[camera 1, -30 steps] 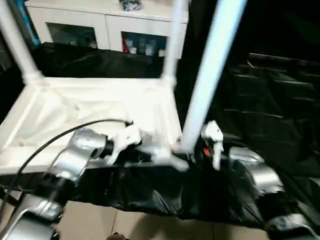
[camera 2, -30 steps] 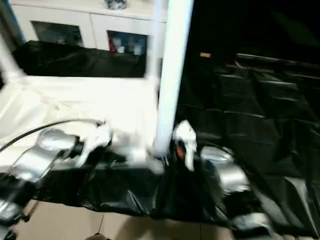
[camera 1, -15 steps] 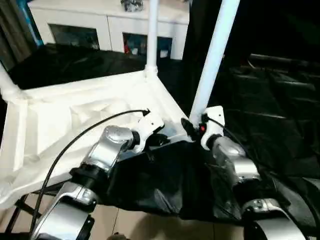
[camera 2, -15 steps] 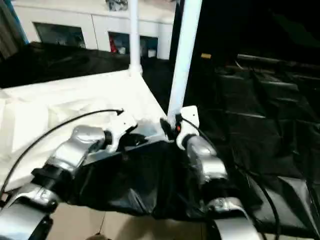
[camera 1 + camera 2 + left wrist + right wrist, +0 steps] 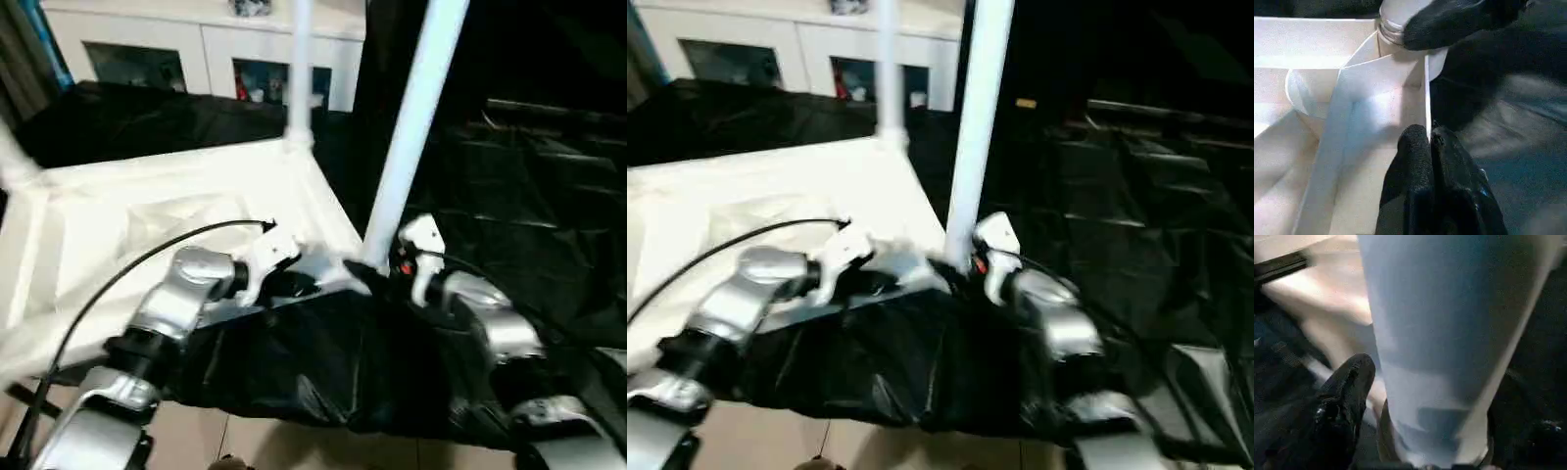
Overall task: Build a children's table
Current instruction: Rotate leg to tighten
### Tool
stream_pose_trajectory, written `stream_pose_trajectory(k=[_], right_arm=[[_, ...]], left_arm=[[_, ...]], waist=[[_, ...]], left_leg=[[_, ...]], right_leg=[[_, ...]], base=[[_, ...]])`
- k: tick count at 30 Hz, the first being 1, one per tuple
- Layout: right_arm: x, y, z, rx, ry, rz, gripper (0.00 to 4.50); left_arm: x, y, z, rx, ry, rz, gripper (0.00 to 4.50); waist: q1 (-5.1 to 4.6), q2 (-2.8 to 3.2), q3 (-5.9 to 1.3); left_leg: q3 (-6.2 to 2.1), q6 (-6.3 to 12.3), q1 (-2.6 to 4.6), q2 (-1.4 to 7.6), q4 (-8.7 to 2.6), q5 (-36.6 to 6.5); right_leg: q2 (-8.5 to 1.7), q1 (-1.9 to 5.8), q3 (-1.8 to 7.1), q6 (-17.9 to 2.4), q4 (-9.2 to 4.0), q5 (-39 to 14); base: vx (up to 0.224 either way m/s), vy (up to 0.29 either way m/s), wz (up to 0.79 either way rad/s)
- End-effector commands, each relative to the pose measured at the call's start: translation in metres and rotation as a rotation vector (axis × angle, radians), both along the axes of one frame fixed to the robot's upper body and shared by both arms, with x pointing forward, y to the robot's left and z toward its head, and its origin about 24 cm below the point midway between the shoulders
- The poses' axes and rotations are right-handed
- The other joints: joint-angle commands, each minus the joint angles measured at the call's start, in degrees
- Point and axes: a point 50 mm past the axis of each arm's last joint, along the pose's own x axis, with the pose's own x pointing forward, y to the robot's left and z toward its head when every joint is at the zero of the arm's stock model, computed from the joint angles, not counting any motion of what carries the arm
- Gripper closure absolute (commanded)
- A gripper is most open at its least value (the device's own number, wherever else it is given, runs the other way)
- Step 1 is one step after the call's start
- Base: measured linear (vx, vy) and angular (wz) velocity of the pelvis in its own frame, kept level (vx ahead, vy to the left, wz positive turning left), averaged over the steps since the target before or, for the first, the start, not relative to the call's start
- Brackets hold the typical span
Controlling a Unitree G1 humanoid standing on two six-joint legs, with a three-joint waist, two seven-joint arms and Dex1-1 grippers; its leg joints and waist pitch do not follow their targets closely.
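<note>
Left eye view: children's table (image 5: 167, 211) upside down on black-draped counter (image 5: 549, 206), ribbed underside up, all white, legs rising from the corner sockets. Near leg (image 5: 411, 127) upright in the near right socket, just beside right hand (image 5: 390, 262). Right wrist view: tube between the fingers (image 5: 1344, 396), one black finger visible beside it and apart from it, grip cannot tell. Left hand (image 5: 1429, 142) shut tight, fingertips pressed at the thin rim wall beside that same corner. Counter edge directly below both hands; open black sheeting off to the right. White cabinet (image 5: 196, 54) behind.
</note>
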Motion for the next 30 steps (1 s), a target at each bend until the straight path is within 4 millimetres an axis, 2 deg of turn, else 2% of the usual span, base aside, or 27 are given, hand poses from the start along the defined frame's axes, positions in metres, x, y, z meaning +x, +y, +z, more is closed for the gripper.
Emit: stream_pose_trajectory(k=[1, 3, 5, 7, 11, 15, 20, 23, 24, 26, 27, 28, 29, 30], right_arm=[[-0.014, 0.019, 0.003, 0.022, 0.016, 0.234, 0.9], [-0.017, 0.017, 0.004, 0.012, 0.021, 0.279, 0.9], [-0.024, 0.014, 0.004, -0.006, 0.038, 0.358, 1.17], [-0.027, 0.012, 0.004, -0.02, 0.06, 0.41, 1.24], [-0.03, 0.011, 0.005, -0.025, 0.082, 0.447, 1.65], [-0.034, 0.011, 0.006, -0.021, 0.103, 0.485, 1.96], [-0.039, 0.013, 0.004, -0.011, 0.131, 0.509, 2.07], [-0.038, 0.015, 0.002, 0.025, 0.134, 0.449, 2.08], [-0.032, 0.017, 0.0, 0.026, 0.12, 0.37, 2.08], [-0.021, 0.019, -0.004, 0.018, 0.091, 0.209, 2.09], [-0.015, 0.019, -0.008, 0.007, 0.09, 0.114, 2.09], [-0.014, 0.019, -0.008, 0.005, 0.09, 0.099, 2.15], [-0.006, 0.02, -0.013, -0.003, 0.085, -0.041, 2.22], [-0.005, 0.02, -0.014, -0.003, 0.087, -0.059, 2.29]], left_arm=[[-0.005, -0.01, 0.007, -0.024, -0.014, -0.097, 4.5], [-0.006, -0.008, 0.007, -0.018, -0.007, -0.118, 4.5], [-0.01, -0.004, 0.008, -0.008, 0.007, -0.16, 4.5], [-0.014, 0.0, 0.008, 0.008, 0.019, -0.197, 4.5], [-0.018, 0.005, 0.007, 0.024, 0.037, -0.234, 4.5], [-0.022, 0.009, 0.007, 0.034, 0.057, -0.263, 4.5], [-0.023, 0.01, 0.007, 0.035, 0.065, -0.263, 4.5], [-0.019, 0.007, 0.006, 0.031, 0.064, -0.213, 4.5], [-0.014, 0.005, 0.005, 0.031, 0.054, -0.169, 4.5], [-0.006, 0.0, 0.004, 0.036, 0.032, -0.087, 4.5], [-0.002, -0.003, 0.003, 0.035, 0.021, -0.048, 4.5], [-0.001, -0.004, 0.003, 0.035, 0.019, -0.042, 4.5], [0.006, -0.012, 0.003, 0.029, 0.005, 0.021, 4.5], [0.007, -0.013, 0.002, 0.027, 0.002, 0.029, 4.5]], waist=[[0.37, 0.27, -3.42], [0.65, 0.29, -3.33], [0.77, 0.21, -3.25], [1.03, 0.09, -3.35], [1.25, 0.12, -3.42], [1.27, 0.14, -3.34], [1.26, 0.09, -3.35], [1.25, 0.11, -3.38], [1.21, 0.12, -3.34], [1.1, 0.1, -3.15], [0.89, 0.12, -2.97], [0.84, 0.18, -2.89], [0.77, 0.04, -3.04], [0.61, 0.15, -2.94]], left_leg=[[-0.52, 4.68, 0.12, 2.53, -3.37, -7.9], [-0.51, 4.27, 0.17, 2.6, -3.46, -8.6], [-0.48, 3.81, 0.22, 2.66, -3.5, -9.3], [-0.52, 3.71, 0.19, 2.65, -3.46, -8.6], [-0.49, 3.92, 0.15, 2.64, -3.42, -7.6], [-0.48, 3.4, 0.18, 2.56, -3.45, -8.2], [-0.49, 2.92, 0.18, 2.46, -3.46, -8.5], [-0.52, 2.91, 0.24, 2.5, -3.47, -8.2], [-0.5, 2.73, 0.26, 2.47, -3.47, -8.3], [-0.54, 1.98, 0.33, 2.33, -3.59, -9.8], [-0.62, 1.19, 0.55, 2.3, -3.74, -11.0], [-0.61, 0.67, 0.65, 2.2, -3.76, -11.7], [-0.92, 0.01, 0.48, 2.31, -3.91, -12.0], [-0.77, -0.24, 0.6, 2.29, -3.92, -12.2]], right_leg=[[-5.12, 3.53, 3.22, -12.5, -4.25, -4.7], [-5.11, 3.42, 3.18, -12.2, -4.41, -6.7], [-5.14, 3.26, 3.24, -11.9, -4.48, -7.9], [-5.14, 3.39, 3.26, -11.7, -4.36, -7.6], [-5.09, 3.34, 3.19, -11.8, -4.15, -6.4], [-5.08, 3.27, 3.19, -11.6, -4.31, -7.9], [-5.13, 3.26, 3.25, -11.1, -4.45, -8.9], [-5.06, 3.23, 3.23, -11.1, -4.35, -8.3], [-5.11, 3.15, 3.26, -11.1, -4.41, -8.7], [-5.27, 3.01, 3.24, -10.6, -4.83, -11.9], [-5.29, 2.81, 3.28, -9.9, -5.26, -15.3], [-5.34, 2.72, 3.25, -9.5, -5.43, -17.3], [-5.5, 3.11, 3.21, -8.5, -5.47, -19.4], [-5.34, 2.7, 3.25, -8.3, -5.57, -19.9]], base=[[0.0, 0.0, 0.0], [0.0, 0.0, 0.0], [0.0, 0.0, 0.0], [0.0, 0.0, 0.0], [0.0, 0.0, 0.0], [0.0, 0.0, 0.0], [0.0, 0.0, 0.0], [0.0, 0.0, 0.0], [0.0, 0.0, 0.0], [0.0, 0.0, 0.0], [0.0, 0.0, 0.0], [0.0, 0.0, 0.0], [0.0, 0.0, 0.0], [0.0, 0.0, 0.0]])
